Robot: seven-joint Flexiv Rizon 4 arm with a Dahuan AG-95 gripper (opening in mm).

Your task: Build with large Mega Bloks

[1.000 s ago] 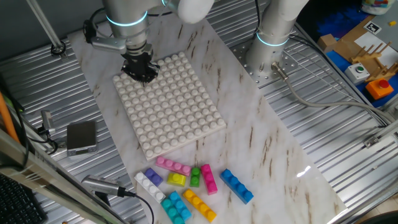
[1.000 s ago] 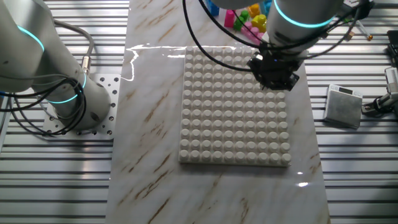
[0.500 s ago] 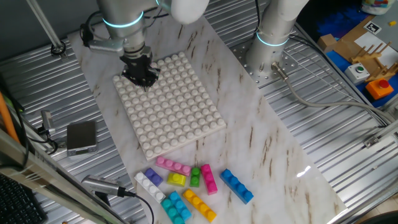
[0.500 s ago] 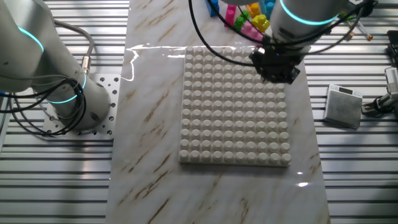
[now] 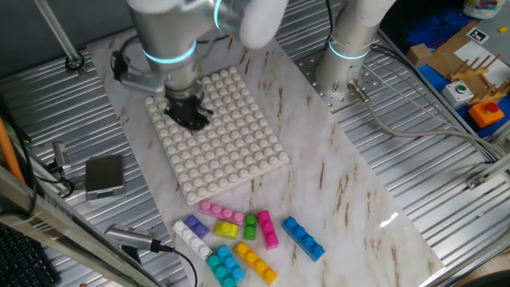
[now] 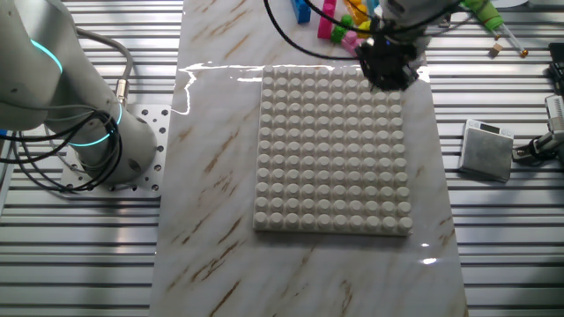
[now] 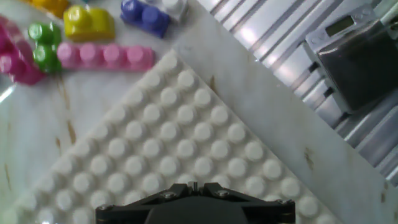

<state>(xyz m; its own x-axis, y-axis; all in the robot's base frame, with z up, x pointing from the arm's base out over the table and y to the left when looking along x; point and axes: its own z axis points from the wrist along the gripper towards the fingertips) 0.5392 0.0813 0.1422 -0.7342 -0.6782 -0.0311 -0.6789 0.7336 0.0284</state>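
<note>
the gripper [image 5: 190, 114] hangs over the upper left part of the white studded baseplate [image 5: 227, 135] in one fixed view, its dark body blocking the fingertips — whether the fingers are spread or pressed together cannot be told here. from the other fixed view the gripper [image 6: 388, 66] sits at the top right of the frame, above the far right corner of the baseplate [image 6: 335, 158], and again the tips are hidden. the hand view shows only the black underside of the hand at the bottom edge, with the baseplate [image 7: 168, 149] filling the lower middle and nothing visible between the fingers. the bricks lie loose on the marble table [image 5: 335, 191] in the lower middle of the first fixed view, just past the baseplate's near edge: a long pink brick [image 5: 222, 213], a short purple brick, a long white brick, a short yellow brick [image 5: 226, 230], a green brick [image 5: 250, 226], a magenta brick [image 5: 268, 229], a blue brick [image 5: 304, 238], a cyan brick [image 5: 225, 265] and an orange brick [image 5: 256, 262] — all bunched close together. in the hand view the pink brick [image 7: 106, 56] lies at the upper left, beside the baseplate's corner. a small grey box [image 5: 104, 174] rests on the ribbed metal at left.
</note>
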